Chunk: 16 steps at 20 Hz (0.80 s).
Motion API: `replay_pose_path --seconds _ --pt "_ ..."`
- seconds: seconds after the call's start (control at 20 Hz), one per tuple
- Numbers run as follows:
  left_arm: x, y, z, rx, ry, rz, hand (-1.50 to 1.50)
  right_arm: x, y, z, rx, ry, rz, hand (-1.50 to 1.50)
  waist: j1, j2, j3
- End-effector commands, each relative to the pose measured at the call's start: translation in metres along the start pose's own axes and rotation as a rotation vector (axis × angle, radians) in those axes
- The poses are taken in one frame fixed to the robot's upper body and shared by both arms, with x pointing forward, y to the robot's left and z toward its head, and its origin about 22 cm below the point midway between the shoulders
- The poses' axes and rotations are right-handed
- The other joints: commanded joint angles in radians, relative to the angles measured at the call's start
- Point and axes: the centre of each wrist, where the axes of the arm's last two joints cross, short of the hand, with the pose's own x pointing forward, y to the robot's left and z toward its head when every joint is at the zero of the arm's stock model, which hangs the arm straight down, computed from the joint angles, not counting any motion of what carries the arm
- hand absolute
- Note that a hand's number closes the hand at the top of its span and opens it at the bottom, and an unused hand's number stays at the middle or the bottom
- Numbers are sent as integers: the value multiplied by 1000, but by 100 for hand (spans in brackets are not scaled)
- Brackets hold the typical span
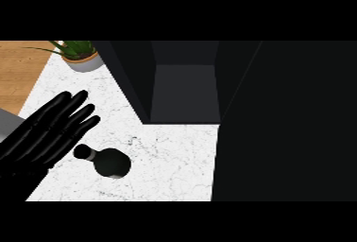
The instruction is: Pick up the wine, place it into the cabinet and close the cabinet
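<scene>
— Left hand (43, 134) first: what is it doing?
— It is sitting at the left of the frame with its fingers straight and spread, holding nothing. No right hand is showing.
— And the wine?
— The wine bottle (108, 161) is standing on the white marble counter (167, 165), just right of the fingers, lower left of centre. Whether they are touching it, I cannot tell.
— The cabinet?
— The dark cabinet (182, 85) is standing open at upper centre, its door (286, 123) filling the right side.
— Anything else?
— A potted plant (80, 56) is sitting in the upper left corner.
</scene>
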Motion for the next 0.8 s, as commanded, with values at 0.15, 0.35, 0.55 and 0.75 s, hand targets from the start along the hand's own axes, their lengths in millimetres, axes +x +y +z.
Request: replay_pose_path --seconds 0.15,0.35,0.55,0.75 --pt "21 9 25 -42 -95 -16 -150 48 10 31 25 -78 -34 -150 -3 0 0" --pt "13 41 30 -19 -72 -25 -150 49 8 28 20 -76 -31 -150 2 3 -1" --pt "-9 49 18 -5 -53 0 -150 59 7 32 32 -96 -28 -150 -10 5 0" --pt "-25 72 32 8 -34 2 -150 51 4 18 25 -94 -11 -150 1 7 0"
